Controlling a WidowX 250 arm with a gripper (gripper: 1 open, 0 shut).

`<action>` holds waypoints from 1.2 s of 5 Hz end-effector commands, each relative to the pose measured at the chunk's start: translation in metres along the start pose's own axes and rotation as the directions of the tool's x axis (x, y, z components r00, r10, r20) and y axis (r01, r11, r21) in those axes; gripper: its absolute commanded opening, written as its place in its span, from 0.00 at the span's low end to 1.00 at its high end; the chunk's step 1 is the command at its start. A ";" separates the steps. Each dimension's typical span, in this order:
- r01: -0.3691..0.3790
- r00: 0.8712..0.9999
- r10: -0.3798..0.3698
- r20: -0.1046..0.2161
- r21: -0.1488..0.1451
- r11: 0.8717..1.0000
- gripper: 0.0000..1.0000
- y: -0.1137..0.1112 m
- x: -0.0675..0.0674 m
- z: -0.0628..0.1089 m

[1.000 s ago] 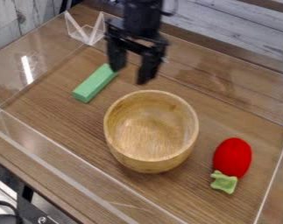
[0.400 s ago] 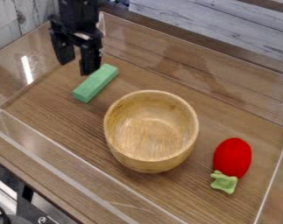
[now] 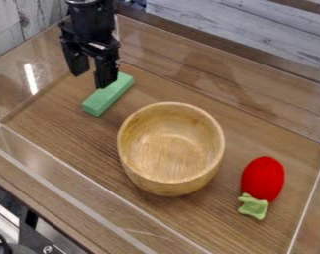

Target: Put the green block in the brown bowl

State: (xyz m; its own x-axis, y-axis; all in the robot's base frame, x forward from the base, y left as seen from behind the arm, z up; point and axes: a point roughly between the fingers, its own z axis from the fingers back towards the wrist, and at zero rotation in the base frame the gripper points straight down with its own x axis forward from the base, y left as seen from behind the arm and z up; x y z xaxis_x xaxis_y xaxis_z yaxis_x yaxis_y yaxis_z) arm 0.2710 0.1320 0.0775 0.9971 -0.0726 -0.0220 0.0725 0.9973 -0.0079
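Gripper (image 3: 91, 69) shifted left, overlapping green block's (image 3: 107, 96) left edge

wood-grain table (image 3: 69, 159) with clear side walls (image 3: 83, 193), pale planks (image 3: 255, 30) behind

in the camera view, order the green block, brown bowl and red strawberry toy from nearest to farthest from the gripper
Measured from the gripper, open at the upper left:
1. green block, just below and right of the fingertips.
2. brown bowl, at the centre, further down and right.
3. red strawberry toy, at the lower right, past the bowl.
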 end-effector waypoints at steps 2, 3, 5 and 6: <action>0.121 0.991 -0.122 0.059 0.022 0.992 1.00 0.012 0.007 -0.016; 0.131 0.989 -0.132 0.068 0.021 0.991 1.00 0.019 0.010 -0.026; 0.069 0.994 -0.069 0.081 0.002 0.998 1.00 0.033 0.023 -0.015; 0.062 0.995 -0.062 0.078 -0.003 0.998 1.00 0.030 0.025 -0.019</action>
State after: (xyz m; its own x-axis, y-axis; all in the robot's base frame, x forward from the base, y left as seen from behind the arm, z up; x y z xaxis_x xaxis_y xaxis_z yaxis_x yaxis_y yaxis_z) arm 0.2898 0.1559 0.0443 0.9912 -0.1314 0.0146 0.1320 0.9904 -0.0414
